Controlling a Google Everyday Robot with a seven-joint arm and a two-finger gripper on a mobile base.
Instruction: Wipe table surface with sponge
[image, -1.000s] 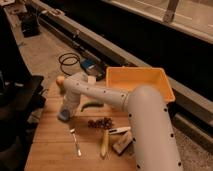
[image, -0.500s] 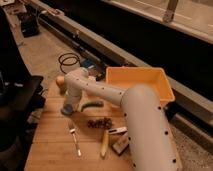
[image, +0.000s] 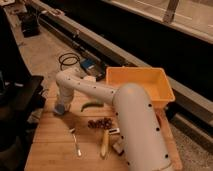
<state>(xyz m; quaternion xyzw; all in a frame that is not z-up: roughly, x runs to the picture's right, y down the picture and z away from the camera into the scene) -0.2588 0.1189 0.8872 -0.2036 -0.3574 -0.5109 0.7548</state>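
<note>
My gripper (image: 60, 106) points straight down at the left part of the wooden table surface (image: 52, 145). It is shut on the sponge (image: 58, 111), a small blue block that shows just below the fingers and rests against the planks. The white arm runs from the lower right across the table to the gripper and hides the boards beneath it.
A yellow tub (image: 159, 93) stands at the back right. A green vegetable (image: 90, 105), a dark cluster (image: 100, 122), a fork (image: 76, 143), a banana (image: 104, 144) and a tan block (image: 119, 148) lie mid-table. A black cable (image: 68, 60) lies on the floor beyond.
The gripper and wrist have slid a little to the left along the table with the sponge under them. The other items have not moved.
</note>
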